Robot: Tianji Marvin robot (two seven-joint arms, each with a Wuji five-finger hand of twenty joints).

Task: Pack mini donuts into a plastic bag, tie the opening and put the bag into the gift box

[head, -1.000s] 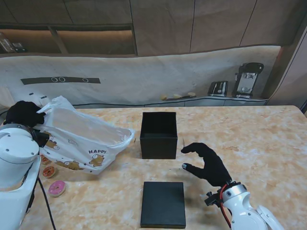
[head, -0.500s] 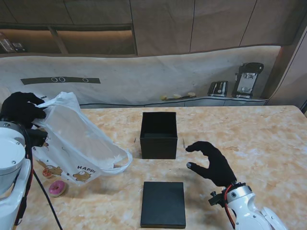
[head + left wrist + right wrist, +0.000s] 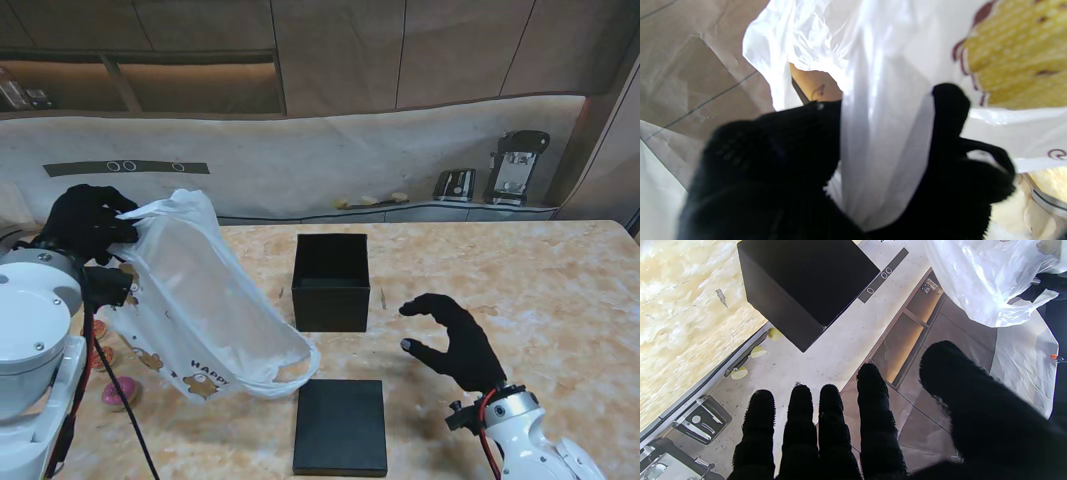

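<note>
My left hand (image 3: 88, 222) is shut on the top edge of a white plastic bag (image 3: 210, 300) printed with bears and "HAPPY", holding it lifted at the left of the table. The left wrist view shows my black fingers (image 3: 950, 110) pinching the bag's film (image 3: 880, 110). The bag hangs slanting toward the black gift box (image 3: 331, 281), which stands open at the table's middle. Its flat black lid (image 3: 340, 425) lies nearer to me. A pink mini donut (image 3: 113, 393) lies on the table under the bag. My right hand (image 3: 455, 340) hovers open to the right of the box, holding nothing.
Another donut (image 3: 98, 328) peeks out by my left arm. A printed backdrop behind the table shows a toaster (image 3: 455, 184) and a coffee machine (image 3: 517, 165). The right part of the marble table (image 3: 540, 280) is bare.
My left hand has lifted the bag and swung it to the right, so its lower end now hangs close to the box and lid. My right hand has drifted slightly right.
</note>
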